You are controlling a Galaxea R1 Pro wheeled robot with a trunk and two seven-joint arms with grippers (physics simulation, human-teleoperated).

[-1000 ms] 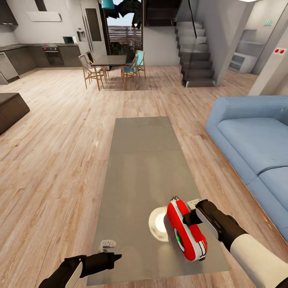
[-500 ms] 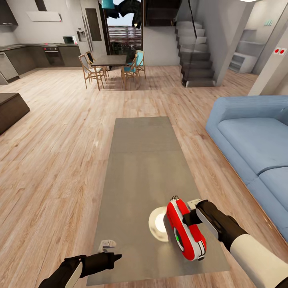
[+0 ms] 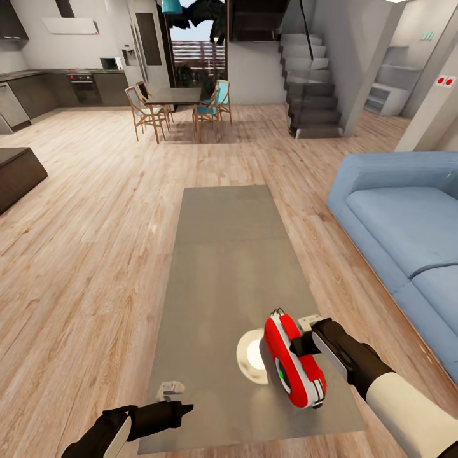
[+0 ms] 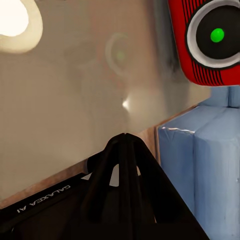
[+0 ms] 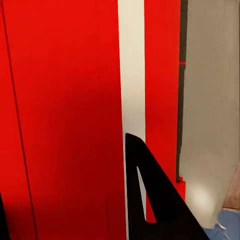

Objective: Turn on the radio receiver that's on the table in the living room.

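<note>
Right gripper (image 3: 298, 348) presses vs. radio (image 3: 294, 367) at table's (image 3: 222, 254) near end, nudging it slightly left since 1 s ago; can't tell if clamped. Left gripper (image 3: 186, 407) hangs closed nearby. Dial green – prob. switched on

Even, bright daylight fills the living room (image 3: 95, 210), a glowing pale disc (image 3: 253, 356) throwing soft glare across the glossy table (image 3: 222, 254), while wrist views turn hazy, the radio receiver (image 5: 65, 115) filling one frame at close range.
</note>
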